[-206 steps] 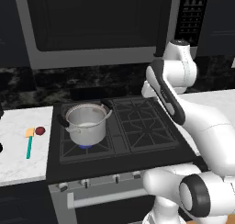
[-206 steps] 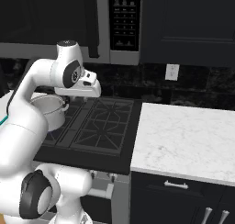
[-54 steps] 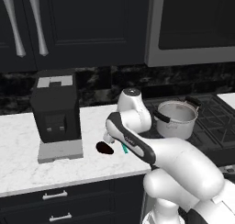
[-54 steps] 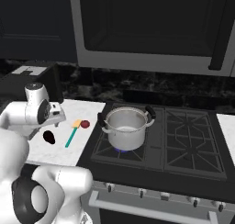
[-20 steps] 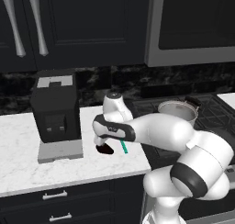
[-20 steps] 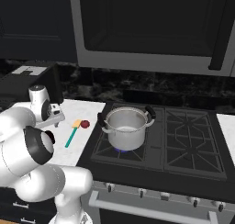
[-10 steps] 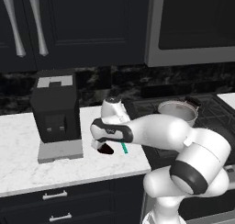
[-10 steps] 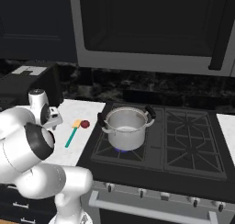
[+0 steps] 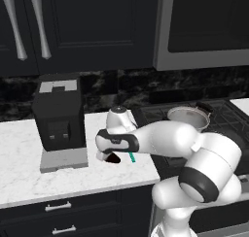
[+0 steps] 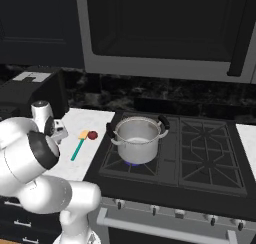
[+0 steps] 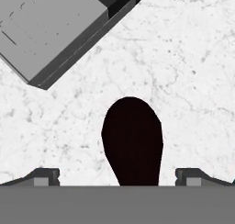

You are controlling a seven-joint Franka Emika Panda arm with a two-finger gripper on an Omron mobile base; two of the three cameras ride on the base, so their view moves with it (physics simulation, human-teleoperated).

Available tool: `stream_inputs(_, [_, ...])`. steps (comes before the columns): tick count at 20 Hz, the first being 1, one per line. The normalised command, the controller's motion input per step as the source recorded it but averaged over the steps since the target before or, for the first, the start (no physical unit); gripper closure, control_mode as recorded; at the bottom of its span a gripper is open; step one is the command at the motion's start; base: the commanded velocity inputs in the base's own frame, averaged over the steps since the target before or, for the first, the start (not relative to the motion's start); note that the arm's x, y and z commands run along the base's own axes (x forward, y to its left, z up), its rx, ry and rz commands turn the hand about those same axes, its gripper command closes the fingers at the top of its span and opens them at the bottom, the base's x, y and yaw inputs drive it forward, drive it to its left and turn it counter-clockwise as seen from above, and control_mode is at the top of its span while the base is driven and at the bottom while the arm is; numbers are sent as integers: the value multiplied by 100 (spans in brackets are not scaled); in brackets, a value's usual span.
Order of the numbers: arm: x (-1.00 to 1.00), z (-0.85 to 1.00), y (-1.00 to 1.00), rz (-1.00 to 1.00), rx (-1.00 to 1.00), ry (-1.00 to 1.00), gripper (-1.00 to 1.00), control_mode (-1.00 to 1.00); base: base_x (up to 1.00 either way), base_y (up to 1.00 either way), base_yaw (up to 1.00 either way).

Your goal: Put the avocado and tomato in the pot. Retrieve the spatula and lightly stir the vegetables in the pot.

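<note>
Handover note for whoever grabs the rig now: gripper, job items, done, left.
Gripper: jaws wide open, empty, poised over a dark pear-shaped object lying on the white counter between the fingertips, likely the avocado.
Tomato: on the counter beside the spatula head, left of the stove.
Pot: on the front left burner, flame lit, nothing seen inside.
Coffee machine stands close by the gripper.
Done: nothing in the pot yet.
Left: grasp the dark object, drop it in the pot, then the tomato, then fetch the spatula and stir lightly.
</note>
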Motion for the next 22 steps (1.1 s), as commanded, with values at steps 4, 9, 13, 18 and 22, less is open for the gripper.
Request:
stream_inputs(4, [0, -22, -3, 0, 0, 0, -100, -100, 0, 0, 0])
stream_inputs(9, [0, -23, 0, 0, 0, 0, -100, -100, 0, 0, 0])
stream_inputs(13, [6, -21, 0, 0, 0, 0, -100, -100, 0, 0, 0])
stream_inputs(18, [3, -22, 0, 0, 0, 0, -100, -100, 0, 0, 0])
stream_inputs(22, [6, -25, 5, 0, 0, 0, 100, -100, 0, 0, 0])
